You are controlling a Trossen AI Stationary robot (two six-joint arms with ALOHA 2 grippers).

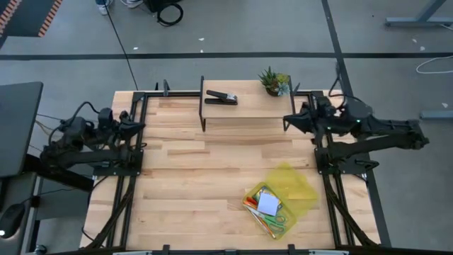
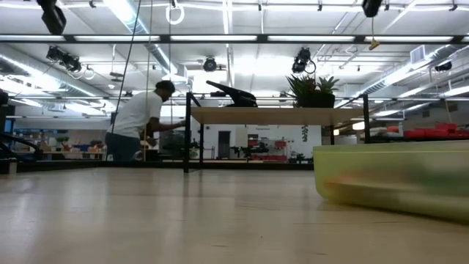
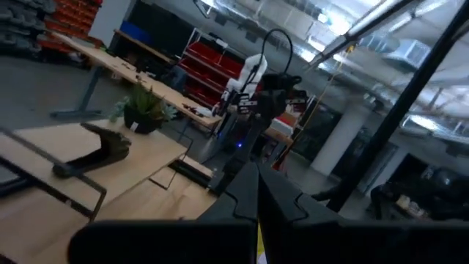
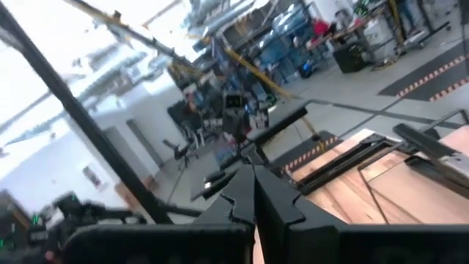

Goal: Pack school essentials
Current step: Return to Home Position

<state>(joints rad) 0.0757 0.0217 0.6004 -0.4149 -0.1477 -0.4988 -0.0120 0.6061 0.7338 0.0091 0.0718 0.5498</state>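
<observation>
Left end effector (image 1: pixel 139 125): fingers pressed together with nothing between them, parked at the left edge of the tabletop (image 1: pixel 184 184) and well apart from the task's things.
Right end effector (image 1: pixel 288 120): also closed and empty, drawn in at the right edge beside the raised shelf (image 1: pixel 241 110).
Yellow supply box (image 1: pixel 256 193): sits on the tabletop near the front right, set at an angle, with its lid (image 1: pixel 296 181) swung open and lying flat beside it.
Contents: the pale notepad (image 1: pixel 269 204) lies on top, the green scissors (image 1: pixel 277 222) and orange pencils (image 1: pixel 250 206) beneath it. Smaller pieces are too small to tell.
Handling: it looks like thin translucent plastic — probably light, with walls that flex, and loose contents that would slide if it tips.
Where to take hold: likely the free edge of the lid for closing, or a long wall at the rim — keeping the box level.
Not for packing: the black stapler (image 1: pixel 221 98) and the potted plant (image 1: pixel 274 81) stand on the shelf, clear of the box.
</observation>
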